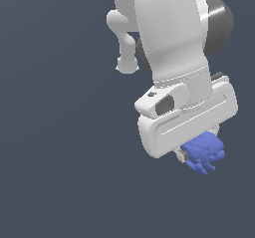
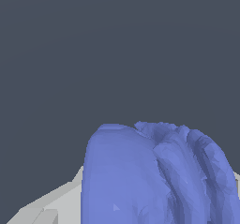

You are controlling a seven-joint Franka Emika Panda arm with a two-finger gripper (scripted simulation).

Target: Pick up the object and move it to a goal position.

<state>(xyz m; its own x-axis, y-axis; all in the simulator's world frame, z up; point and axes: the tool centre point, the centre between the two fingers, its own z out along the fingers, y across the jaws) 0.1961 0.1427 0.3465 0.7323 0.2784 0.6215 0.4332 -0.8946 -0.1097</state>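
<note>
Hand point(image 1: 199, 158) of mine hangs low on the exterior view's right, under my big white arm point(image 1: 172, 38). It is pinching the object point(image 1: 203, 152), a small blue lump. I can see the object poking out from under the wide white body of my hand, and it looks lifted up with nothing but plain dark gray all around it. I cannot see a bench under it.

It is a lot smaller than my hand. It has little bumpy folds that stick out like tiny fingers, and those point down and toward the exterior view's right. My own fingers are mostly hidden behind the hand's body and the lump, so I can only see a small pale bit of each point(image 1: 180, 156) right beside the blue.

From my wrist view, the object point(image 2: 154, 176) is very close and fills a lot of the picture. 1 side of it is smooth and round. The other side is full of ridges. A pale gray piece of my hand point(image 2: 44, 209) shows next to the smooth side, touching it. Behind it all is just flat dark gray.
</note>
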